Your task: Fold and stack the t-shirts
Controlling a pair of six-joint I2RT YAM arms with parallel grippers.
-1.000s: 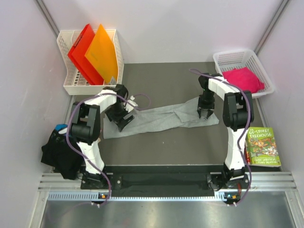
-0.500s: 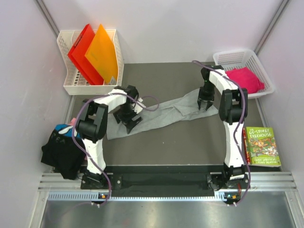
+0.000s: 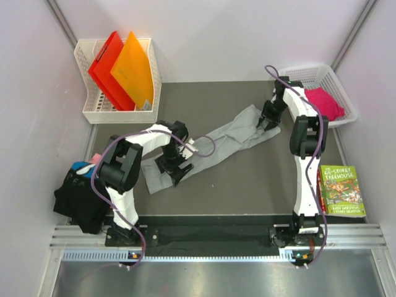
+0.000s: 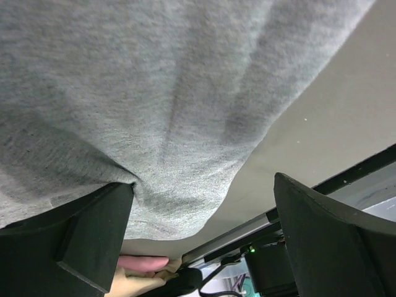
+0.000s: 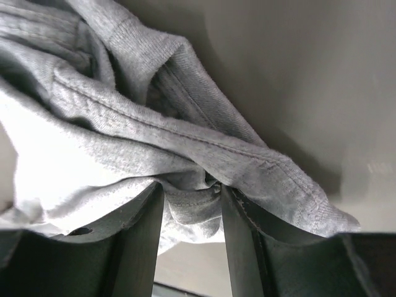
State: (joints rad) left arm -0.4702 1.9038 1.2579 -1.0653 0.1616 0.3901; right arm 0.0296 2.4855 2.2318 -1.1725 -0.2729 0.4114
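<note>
One large, plain light grey cloth t-shirt lies stretched slantwise across the dark grey table mat, from 8 o'clock to 1 o'clock. We see the right gripper pinched on its bunched far end, and the left gripper spread wide over its near end.

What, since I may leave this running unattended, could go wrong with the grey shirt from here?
1. The right gripper is shut on a bunched wad of the grey t-shirt, which lies twisted; folding from this could lock in creases.
2. The left gripper has its fingers apart, with cloth only against one, so a pull from the right might drag the shirt away.
3. The right arm reaches beside the white basket and might bump it.
</note>
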